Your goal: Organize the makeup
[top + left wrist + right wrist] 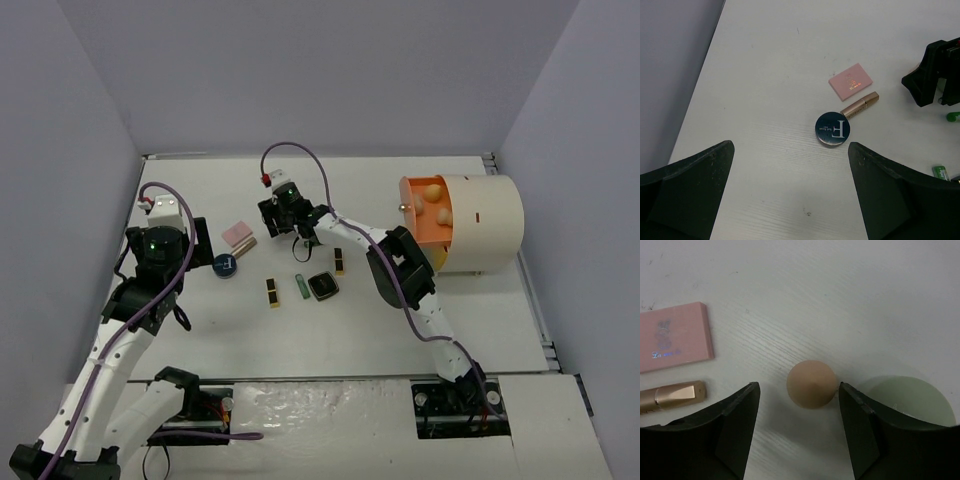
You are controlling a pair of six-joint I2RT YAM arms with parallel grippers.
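Right jaws: apart, clamped on nothing. In the right wrist view I see the peach egg-shaped sponge (811,384) on the counter (360,335), inside the gap but off-centre. It is just beside the finger (865,430) at the right of that view; I cannot tell if they touch. A strip of counter shows between the sponge and the other finger.

The pale green compact (912,400) lies just past that same finger and is partly hidden by it. Outside the gap on the opposite side are the pink palette (672,337) and, just beside it, the rose-gold tube (672,395).

Left jaws: wide apart, holding nothing, up above the counter. In the left wrist view the dark blue compact (832,129) lies beyond the fingertips, roughly in line with the gap.

In the top view, two black-gold lipsticks (273,292), a green tube (299,287) and a black compact (322,287) lie grouped mid-counter. The cream drum (490,225) is at the right, with three more peach sponges (440,213) in its orange drawer (430,245).
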